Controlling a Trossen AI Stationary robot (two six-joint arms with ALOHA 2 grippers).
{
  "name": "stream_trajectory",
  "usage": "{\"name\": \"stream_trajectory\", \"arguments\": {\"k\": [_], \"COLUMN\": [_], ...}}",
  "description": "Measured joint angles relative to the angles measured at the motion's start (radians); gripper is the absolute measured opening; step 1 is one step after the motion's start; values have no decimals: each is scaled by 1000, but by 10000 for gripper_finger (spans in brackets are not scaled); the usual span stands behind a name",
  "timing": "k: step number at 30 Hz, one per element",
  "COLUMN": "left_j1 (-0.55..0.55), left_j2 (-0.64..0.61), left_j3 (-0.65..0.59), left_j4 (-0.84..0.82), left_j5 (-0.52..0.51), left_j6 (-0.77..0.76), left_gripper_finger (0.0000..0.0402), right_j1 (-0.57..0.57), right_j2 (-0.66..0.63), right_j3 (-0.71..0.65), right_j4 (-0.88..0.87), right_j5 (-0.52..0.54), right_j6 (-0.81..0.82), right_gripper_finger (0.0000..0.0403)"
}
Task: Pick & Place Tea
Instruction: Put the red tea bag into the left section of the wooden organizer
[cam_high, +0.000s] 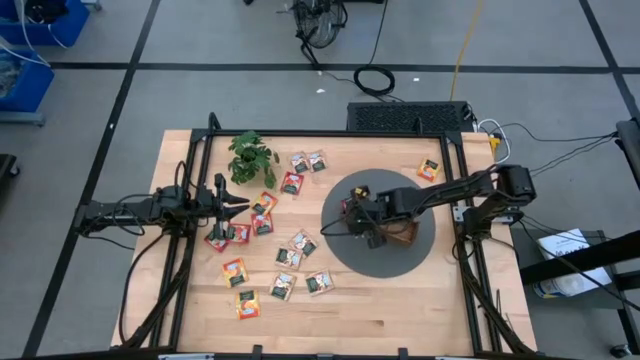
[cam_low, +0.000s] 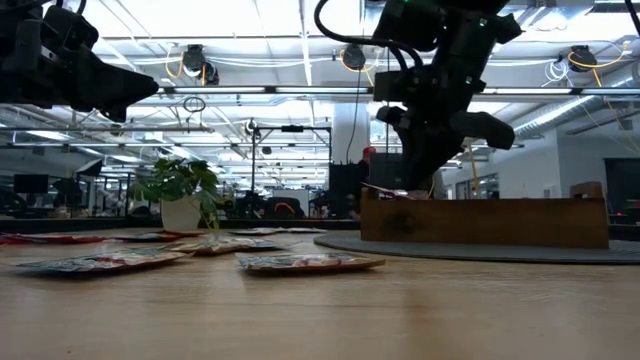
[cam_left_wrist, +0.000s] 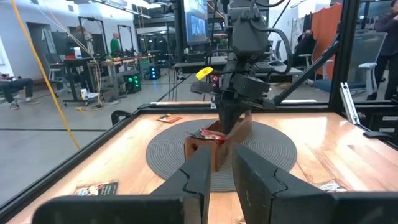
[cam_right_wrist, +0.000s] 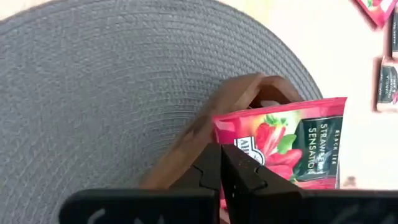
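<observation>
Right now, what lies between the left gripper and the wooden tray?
In the high view, several tea sachets lie on the table between the left gripper and the wooden tray, then the round grey mat's edge.

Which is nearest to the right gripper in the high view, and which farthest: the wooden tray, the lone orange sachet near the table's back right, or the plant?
1. Wooden tray: directly under the right gripper, on the round grey mat.
2. Lone orange sachet: off the mat, toward the table's back right.
3. Plant: farthest, at the back left, nearer the left gripper.
</observation>
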Motion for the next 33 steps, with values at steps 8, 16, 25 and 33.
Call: {"name": "stream_trajectory", "arguments": {"k": [8,16,25,33], "left_j1": [0,0,0,0], "left_j2": [0,0,0,0], "left_j3": [0,0,0,0], "left_j4": [0,0,0,0], "left_j5": [0,0,0,0], "left_j6": [0,0,0,0], "left_gripper_finger": [72,72,72,72], "right_j1": [-32,-73,-76,-70], "right_j2": [3,3,59,58], "right_j3": [0,1,2,1], "right_j4": [21,25,23,16], "right_j5": [-22,-66,-40,72], "right_j6": [-18,-13,4,8], "right_gripper_finger": [0,0,0,0]}}
